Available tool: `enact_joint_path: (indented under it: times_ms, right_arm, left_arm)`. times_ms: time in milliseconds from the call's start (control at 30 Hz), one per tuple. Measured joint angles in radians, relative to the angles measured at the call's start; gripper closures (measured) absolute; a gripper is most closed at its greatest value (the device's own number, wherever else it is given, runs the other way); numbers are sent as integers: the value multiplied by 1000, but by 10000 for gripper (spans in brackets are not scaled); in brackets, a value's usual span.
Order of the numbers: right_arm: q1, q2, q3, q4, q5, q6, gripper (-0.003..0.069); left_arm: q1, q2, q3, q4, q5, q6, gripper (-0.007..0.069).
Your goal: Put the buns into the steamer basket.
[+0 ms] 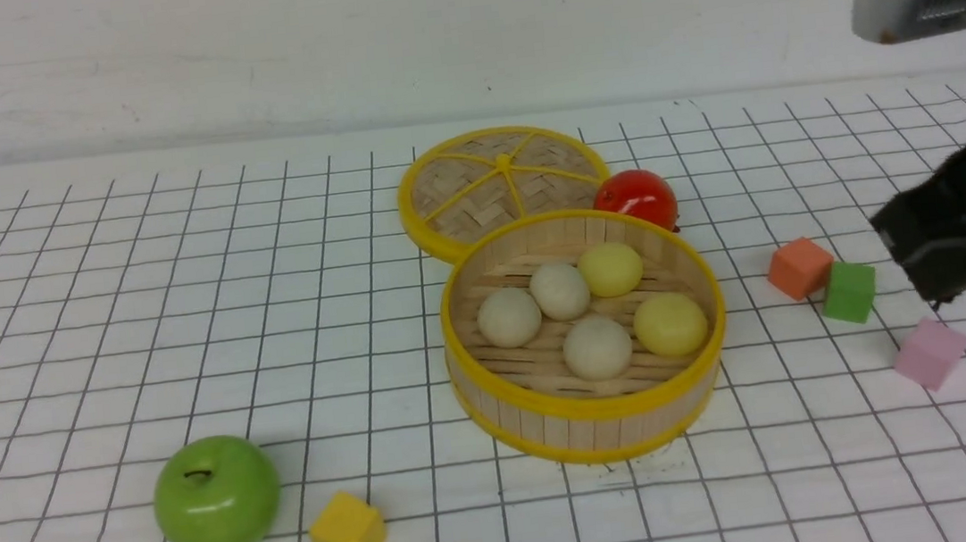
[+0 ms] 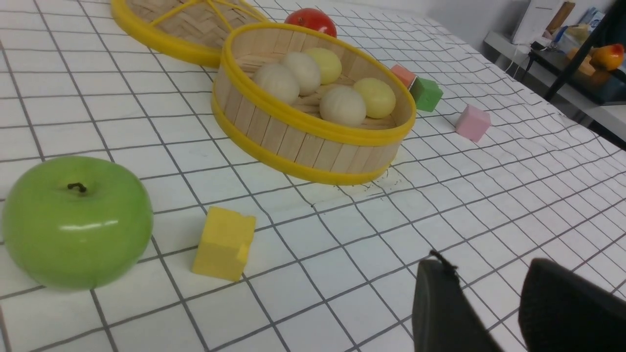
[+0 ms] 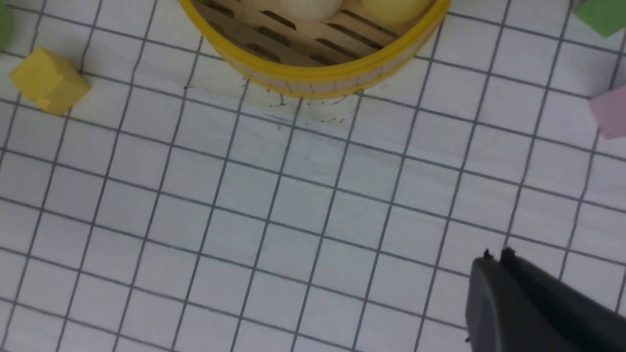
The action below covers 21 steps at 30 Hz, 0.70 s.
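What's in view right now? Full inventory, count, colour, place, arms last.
buns: 5, three cream-white, two pale yellow, in the basket
steamer basket: 1, bamboo with yellow rims, mid-table
woven lid: 1, tan and yellow, behind basket
glossy fruit: 1, red, behind basket
apple: 1, green, left front
cubes: 4; yellow by apple, orange, green, pink right of basket
background items: several, mixed colours, beyond table
left pincer: 1, black, open, empty
right pincer: 1, dark, shut, empty

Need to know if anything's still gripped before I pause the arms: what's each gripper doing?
Left gripper: open, nothing between its fingers.
Right gripper: closed, holding nothing.
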Motion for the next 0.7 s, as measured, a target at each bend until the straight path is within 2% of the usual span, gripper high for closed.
enact_joint_path:
  times_ms: [167,233,267,333,533,700]
  right_arm:
    - [-63,-289,333,-16,-329,0,669]
    - [-143,-534,618,-31,-537,0,669]
    - [-150,-552,639,-31,-563,0,669]
    - [-231,-794,869,-49,-687,0,669]
    - [-356,-1173,1233,-71,-790,5,669]
    - [-364,-1206,1281,-44,-771,11,669]
  left_arm:
    - [0,0,0,0,0,0,387]
    - [0,0,0,0,0,0,387]
    - [0,0,0,0,0,0,387]
    - [0,0,0,0,0,0,387]
    - [0,0,0,0,0,0,387]
    - [0,0,0,0,1,0,387]
